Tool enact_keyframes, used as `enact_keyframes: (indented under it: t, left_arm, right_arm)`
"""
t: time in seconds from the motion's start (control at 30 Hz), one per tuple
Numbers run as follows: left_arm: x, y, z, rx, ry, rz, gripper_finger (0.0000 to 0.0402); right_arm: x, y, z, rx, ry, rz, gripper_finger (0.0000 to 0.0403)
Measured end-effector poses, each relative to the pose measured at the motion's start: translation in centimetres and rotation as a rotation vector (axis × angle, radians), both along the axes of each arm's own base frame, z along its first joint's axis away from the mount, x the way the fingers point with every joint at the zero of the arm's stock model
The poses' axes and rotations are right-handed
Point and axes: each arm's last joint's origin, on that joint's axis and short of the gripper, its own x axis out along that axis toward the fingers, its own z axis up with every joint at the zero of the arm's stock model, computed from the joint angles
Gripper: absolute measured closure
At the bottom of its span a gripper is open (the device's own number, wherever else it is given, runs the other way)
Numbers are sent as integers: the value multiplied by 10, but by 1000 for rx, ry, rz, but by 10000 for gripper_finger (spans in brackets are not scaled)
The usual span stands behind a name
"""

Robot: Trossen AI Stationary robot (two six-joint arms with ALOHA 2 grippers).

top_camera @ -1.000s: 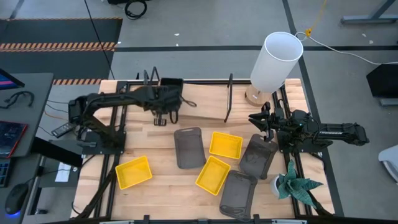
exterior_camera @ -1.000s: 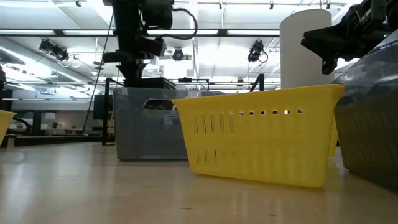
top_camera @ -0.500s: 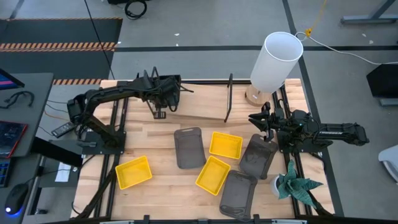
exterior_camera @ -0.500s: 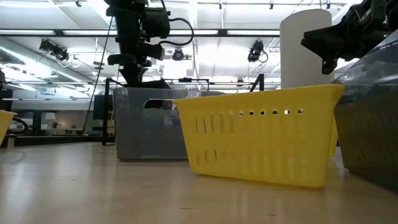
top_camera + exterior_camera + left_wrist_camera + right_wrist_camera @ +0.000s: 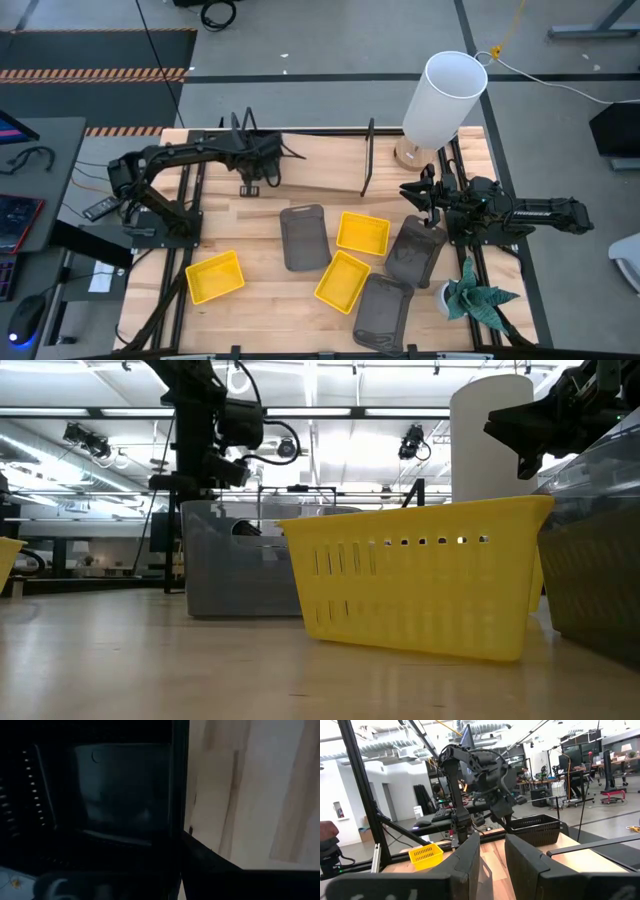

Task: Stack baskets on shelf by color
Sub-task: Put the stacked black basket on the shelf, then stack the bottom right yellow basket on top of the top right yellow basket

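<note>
My left gripper (image 5: 250,186) is at the left end of the shelf (image 5: 320,165), a light-wood board with black wire end frames. It is shut on a black basket (image 5: 535,830), whose dark inside fills the left half of the left wrist view (image 5: 115,790). My right gripper (image 5: 415,192) is open and holds nothing. It hovers over the far end of a dark grey basket (image 5: 415,250) by the table's right edge. Two more dark grey baskets (image 5: 304,237) (image 5: 382,310) and three yellow ones (image 5: 363,233) (image 5: 342,281) (image 5: 215,277) lie flat on the table. My left gripper comes from above, pointing down, and has one wall (image 5: 177,795) of the black basket between its fingers. One finger (image 5: 215,865) is outside the wall, over the shelf's wood; the inner one is lost in the dark. The basket sits level at the board; whether it rests there I cannot tell.
A tall white cylinder (image 5: 445,98) stands at the far right corner. A small green plant (image 5: 472,298) stands near the right edge. The shelf's right end frame (image 5: 368,155) rises from the board. Bare wood lies between the left yellow basket and the shelf.
My left gripper has moved along the shelf toward the table's left edge, and the black basket has gone with it. The right arm and the baskets on the table have kept still.
</note>
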Motion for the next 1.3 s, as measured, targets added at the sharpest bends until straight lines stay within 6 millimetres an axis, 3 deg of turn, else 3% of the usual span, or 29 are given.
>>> enact_keyframes:
  t: [0.13, 0.37, 0.57, 0.77, 1.07, 1.3]
  left_arm:
    - [2, 1, -3, 18, -28, 7, 358]
    - [0, 2, -2, 62, -10, 43, 291]
    - [4, 0, 13, 85, -32, 77, 236]
    - [13, -12, 31, 79, -70, 80, 207]
    - [26, -72, 44, -329, -207, 23, 228]
    - [21, -136, 33, -531, -95, 54, 249]
  right_arm:
    - [0, 0, 0, 0, 0, 0, 306]
    - [0, 0, 0, 0, 0, 0, 306]
    - [0, 0, 0, 0, 0, 0, 306]
    - [0, 0, 0, 0, 0, 0, 306]
    - [0, 0, 0, 0, 0, 0, 306]
    - [0, 0, 0, 0, 0, 0, 306]
